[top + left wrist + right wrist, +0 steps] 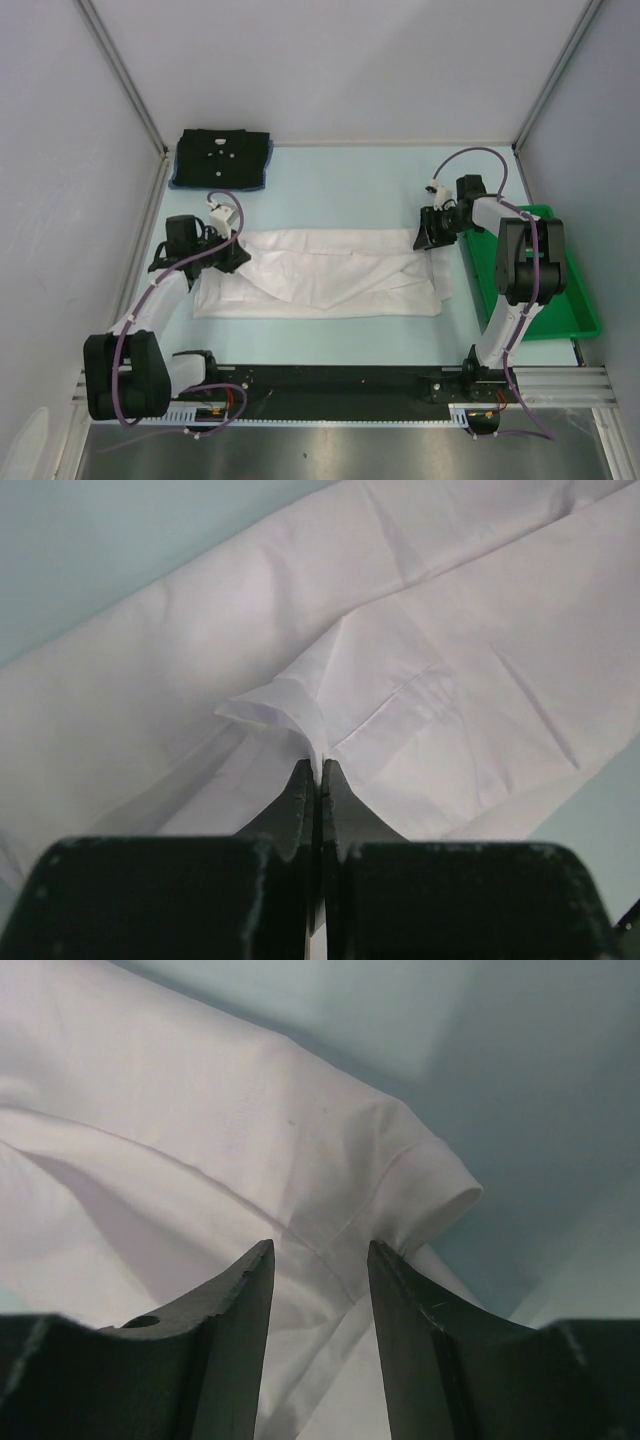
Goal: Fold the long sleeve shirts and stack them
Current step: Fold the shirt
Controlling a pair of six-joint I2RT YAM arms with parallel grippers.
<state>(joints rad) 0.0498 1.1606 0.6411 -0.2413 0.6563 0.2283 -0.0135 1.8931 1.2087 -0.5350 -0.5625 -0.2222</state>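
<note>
Shows white shirt (330, 275) spread flat at centre; pinches its 9 o'clock fold with left gripper (317, 770), jaws closed on cloth; holds right gripper (320, 1250) over 3 o'clock hem, jaws half apart, near green tray (575, 300); shows black shirt (222, 155) folded atop blue shirt (180, 183) at 11 o'clock.

The pale table (350, 175) bears a white shirt (330, 275) centrally, a blue shirt (215, 186) under a black shirt (222, 155) far-left, and a green tray (580, 310) right.

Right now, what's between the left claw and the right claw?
Only the creased white long sleeve cloth shirt, spread on the pale table. The top view shows it spanning from the left claw to the right claw.
</note>
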